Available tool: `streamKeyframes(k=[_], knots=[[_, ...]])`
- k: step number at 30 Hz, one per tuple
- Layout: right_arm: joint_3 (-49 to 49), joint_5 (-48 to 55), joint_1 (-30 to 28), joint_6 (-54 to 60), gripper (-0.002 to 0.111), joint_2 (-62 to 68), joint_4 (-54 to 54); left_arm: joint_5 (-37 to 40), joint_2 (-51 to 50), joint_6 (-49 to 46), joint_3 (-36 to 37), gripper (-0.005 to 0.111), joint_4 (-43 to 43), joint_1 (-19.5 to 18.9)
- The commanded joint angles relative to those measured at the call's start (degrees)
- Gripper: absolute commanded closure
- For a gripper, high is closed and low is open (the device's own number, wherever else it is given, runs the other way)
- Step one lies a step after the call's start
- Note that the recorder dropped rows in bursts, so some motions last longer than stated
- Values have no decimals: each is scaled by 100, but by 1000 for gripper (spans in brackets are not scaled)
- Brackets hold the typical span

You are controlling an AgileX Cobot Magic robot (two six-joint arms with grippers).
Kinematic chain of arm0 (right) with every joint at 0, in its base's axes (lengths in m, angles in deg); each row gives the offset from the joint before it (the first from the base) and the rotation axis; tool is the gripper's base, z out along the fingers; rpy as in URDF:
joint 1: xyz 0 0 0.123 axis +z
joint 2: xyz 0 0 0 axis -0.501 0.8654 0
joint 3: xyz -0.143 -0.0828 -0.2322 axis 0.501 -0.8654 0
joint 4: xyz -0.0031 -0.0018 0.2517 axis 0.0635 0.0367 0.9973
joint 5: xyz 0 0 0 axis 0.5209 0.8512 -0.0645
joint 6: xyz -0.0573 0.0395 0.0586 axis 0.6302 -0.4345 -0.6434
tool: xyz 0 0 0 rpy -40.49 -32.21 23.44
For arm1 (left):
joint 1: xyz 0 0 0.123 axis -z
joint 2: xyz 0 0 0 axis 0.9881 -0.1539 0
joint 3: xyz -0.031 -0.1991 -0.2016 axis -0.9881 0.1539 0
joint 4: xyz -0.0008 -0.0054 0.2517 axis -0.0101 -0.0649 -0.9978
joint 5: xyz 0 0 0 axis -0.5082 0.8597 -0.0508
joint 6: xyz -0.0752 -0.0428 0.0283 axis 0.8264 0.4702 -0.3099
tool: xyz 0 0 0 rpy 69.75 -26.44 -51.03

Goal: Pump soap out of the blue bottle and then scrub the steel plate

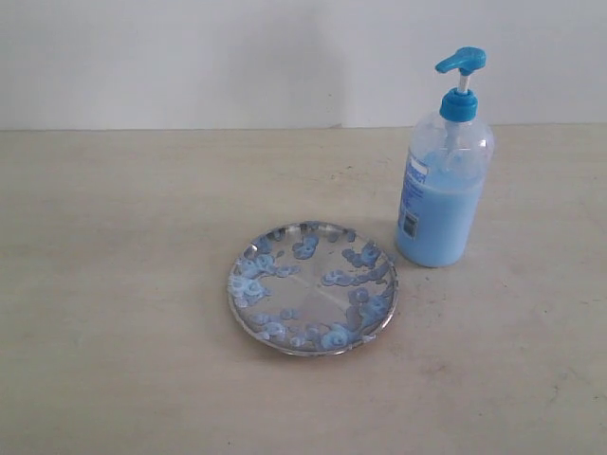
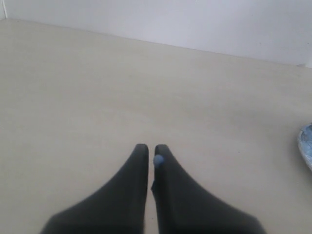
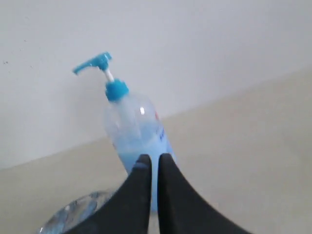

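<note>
Mid-worktop [image 1: 114, 313], toward the near edge: steel plate [image 1: 313, 292] lies flat, with blue flowers printed across it. Right of it and nearer the far edge, blue bottle [image 1: 444, 194] stands upright, long axis vertical, spout [image 1: 448, 65] pointing left. Grippers show in the wrist views only. Left gripper [image 2: 151, 148]: jaws pressed near together, pinching nothing, blue dab [image 2: 158, 159] on one tip. Right gripper [image 3: 155, 158]: jaws likewise near together, empty, bottle straight ahead.

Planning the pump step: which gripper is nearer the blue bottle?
Right. The right gripper points at the bottle, close ahead of its shut fingers. The left gripper faces the table; only the plate edge shows in its view, no bottle.
</note>
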Motion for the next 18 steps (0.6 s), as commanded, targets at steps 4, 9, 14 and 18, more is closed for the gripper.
streamKeyframes(k=[4, 9, 14, 18], knots=[[7, -1508, -68, 1733, 109, 211, -207, -83, 19, 25, 14, 103, -24, -19], [7, 651, -80, 2824, 109, 212, 980, -83, 19, 25, 14, 103, -24, -19], [7, 1334, -80, 1822, 109, -88, -53, -83, 19, 25, 14, 103, -24, -19], [7, 1372, -80, 687, 109, -88, -750, -83, 19, 25, 14, 103, -24, -19]])
